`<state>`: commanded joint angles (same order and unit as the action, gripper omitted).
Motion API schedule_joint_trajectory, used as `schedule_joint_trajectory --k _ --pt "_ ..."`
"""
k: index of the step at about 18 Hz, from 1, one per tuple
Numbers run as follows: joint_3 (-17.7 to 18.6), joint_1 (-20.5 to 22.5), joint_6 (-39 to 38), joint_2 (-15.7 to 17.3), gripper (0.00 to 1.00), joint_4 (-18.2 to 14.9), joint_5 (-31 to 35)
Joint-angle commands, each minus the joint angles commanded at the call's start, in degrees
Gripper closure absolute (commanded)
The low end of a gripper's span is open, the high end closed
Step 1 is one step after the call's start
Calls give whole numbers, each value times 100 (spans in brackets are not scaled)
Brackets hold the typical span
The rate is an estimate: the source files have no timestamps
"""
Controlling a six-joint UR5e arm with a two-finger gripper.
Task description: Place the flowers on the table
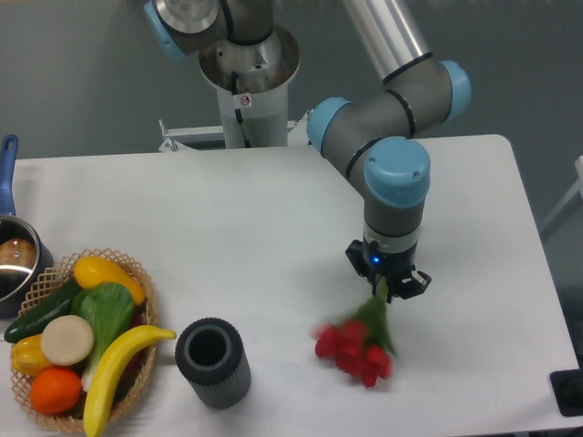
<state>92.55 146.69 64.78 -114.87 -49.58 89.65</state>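
A bunch of red flowers with green leaves and stem hangs low over the white table at the front right, blurred at its left side. My gripper points down and is shut on the green stem at the top of the bunch. The red blooms are at or just above the table surface; I cannot tell whether they touch it. The fingertips are mostly hidden by the stem and the gripper body.
A dark grey cylindrical vase stands upright to the left of the flowers. A wicker basket of fruit and vegetables sits at the front left. A pot with a blue handle is at the left edge.
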Motion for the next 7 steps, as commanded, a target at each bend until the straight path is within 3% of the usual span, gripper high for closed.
schedule_joint_trajectory --k 7 --pt "-87 439 61 97 0 106 -342"
